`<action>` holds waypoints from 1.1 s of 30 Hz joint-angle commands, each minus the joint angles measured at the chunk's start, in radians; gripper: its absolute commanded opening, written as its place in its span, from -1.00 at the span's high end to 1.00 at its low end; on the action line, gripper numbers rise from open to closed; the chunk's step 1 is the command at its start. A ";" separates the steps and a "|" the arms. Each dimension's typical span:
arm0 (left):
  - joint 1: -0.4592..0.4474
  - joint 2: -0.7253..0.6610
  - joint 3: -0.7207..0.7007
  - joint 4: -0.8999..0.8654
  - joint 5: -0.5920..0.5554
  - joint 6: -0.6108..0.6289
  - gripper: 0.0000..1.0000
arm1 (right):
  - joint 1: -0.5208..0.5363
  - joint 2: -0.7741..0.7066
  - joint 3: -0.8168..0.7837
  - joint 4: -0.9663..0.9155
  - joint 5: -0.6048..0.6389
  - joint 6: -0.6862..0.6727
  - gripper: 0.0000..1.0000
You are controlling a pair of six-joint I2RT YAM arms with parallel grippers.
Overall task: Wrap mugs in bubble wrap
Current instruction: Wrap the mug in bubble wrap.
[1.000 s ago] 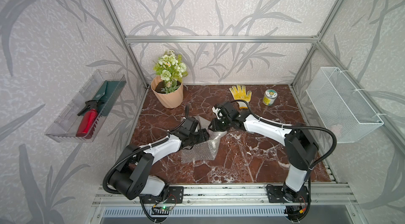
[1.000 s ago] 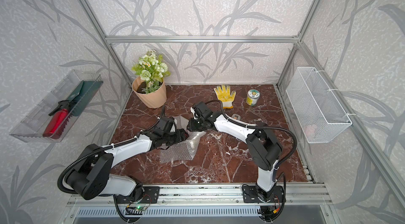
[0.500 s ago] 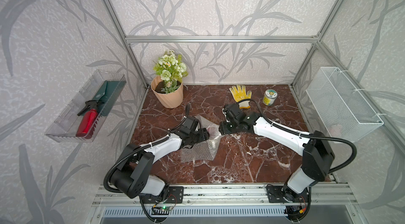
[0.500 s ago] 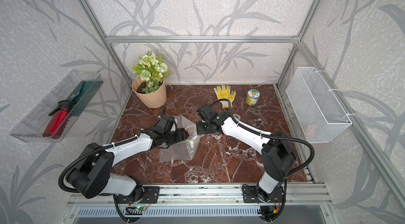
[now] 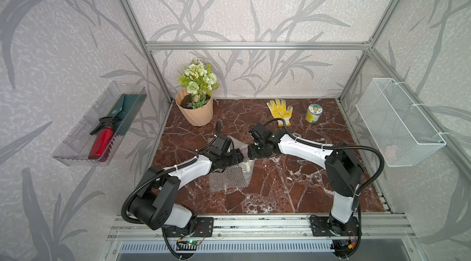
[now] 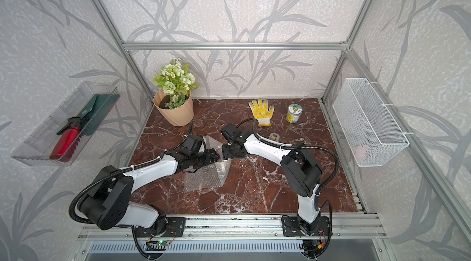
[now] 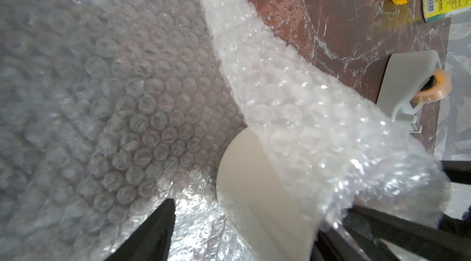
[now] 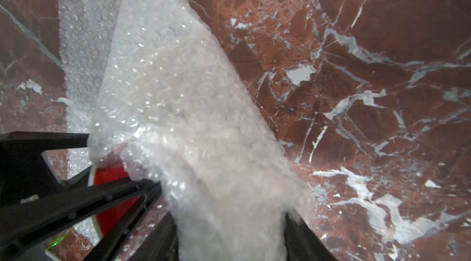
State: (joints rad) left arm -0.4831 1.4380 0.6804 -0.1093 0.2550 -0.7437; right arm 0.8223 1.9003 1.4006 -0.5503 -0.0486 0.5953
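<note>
The two arms meet over the middle of the bench. Between them is the mug, on the bubble wrap and seemingly lying on its side. Its red inside shows in the right wrist view, and a flap of the sheet drapes over much of its white body.

The left hand has its fingers spread wide on either side of the mug and the wrap around it. Whether they press on it I cannot tell. The right hand has its jaws apart, with a bunch of the flap between the fingers, loose as far as I can judge.

To my eye the step is folding the sheet over the mug and rolling it closed. I'd have the left hand steady the mug so it cannot roll. The right hand should take the flap near its free edge, not the bunched middle, and draw it snug across the white side.

The sheet looks springy and slick and would likely lift back if let go, so one hand ought to pin the fold. The part lying flat toward the front of the bench has to come round too. The tape dispenser sits just behind the right arm, handy for sealing.
</note>
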 commanded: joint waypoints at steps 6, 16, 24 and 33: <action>0.015 -0.165 0.022 -0.214 -0.207 -0.015 -0.52 | 0.011 0.059 0.018 -0.072 0.064 -0.001 -0.25; 0.354 -0.231 0.054 -0.277 -0.215 0.081 -0.45 | 0.022 0.078 0.055 -0.103 0.069 -0.022 -0.25; 0.380 -0.171 0.087 -0.426 -0.151 0.058 -0.36 | 0.023 0.096 0.082 -0.115 0.053 -0.027 -0.25; 0.154 -0.440 -0.096 -0.648 -0.210 -0.161 -0.29 | 0.024 0.107 0.078 -0.103 0.039 -0.023 -0.25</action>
State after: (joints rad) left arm -0.2874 1.0313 0.6365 -0.6289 0.0708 -0.8085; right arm 0.8391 1.9640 1.4765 -0.6128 -0.0093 0.5770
